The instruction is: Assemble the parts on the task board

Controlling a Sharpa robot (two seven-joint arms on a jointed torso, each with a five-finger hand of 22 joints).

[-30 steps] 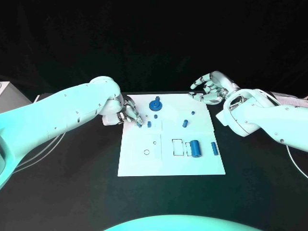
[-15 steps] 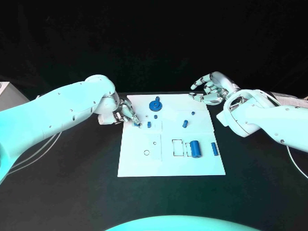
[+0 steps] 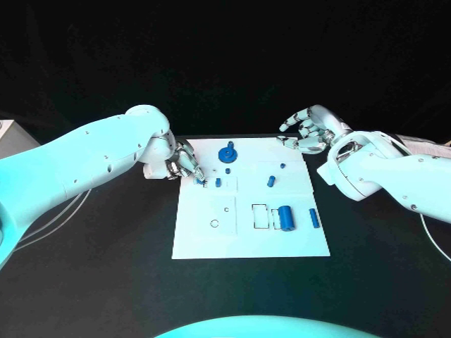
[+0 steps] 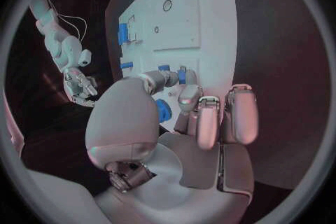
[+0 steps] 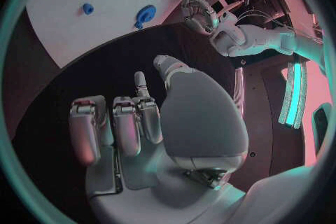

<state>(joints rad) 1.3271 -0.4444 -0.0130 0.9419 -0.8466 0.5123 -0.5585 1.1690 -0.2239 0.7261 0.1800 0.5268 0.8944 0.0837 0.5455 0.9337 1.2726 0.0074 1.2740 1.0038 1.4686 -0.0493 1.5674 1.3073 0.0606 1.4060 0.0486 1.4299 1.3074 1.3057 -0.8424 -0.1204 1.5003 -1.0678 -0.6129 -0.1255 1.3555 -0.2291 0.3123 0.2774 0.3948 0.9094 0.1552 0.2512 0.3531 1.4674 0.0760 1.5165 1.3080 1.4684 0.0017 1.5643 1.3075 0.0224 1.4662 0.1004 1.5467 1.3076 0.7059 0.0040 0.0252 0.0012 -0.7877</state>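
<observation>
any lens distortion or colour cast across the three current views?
Head view: cyan light on both arms, black table and backdrop dark, task board edges straight. Left wrist view: fisheye circle, pinkish cast, the board's edges bow, left hand looms large. Right wrist view: same fisheye bending, pink with teal at the rim, right hand fills the middle.

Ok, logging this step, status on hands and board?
Left hand fingertips on small blue part at task board edge. Right hand empty, off board. Nothing in the way.

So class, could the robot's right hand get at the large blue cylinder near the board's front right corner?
Probably yes: the right hand hangs empty beyond the task board's far edge, and nothing stands over the large blue cylinder.
</observation>
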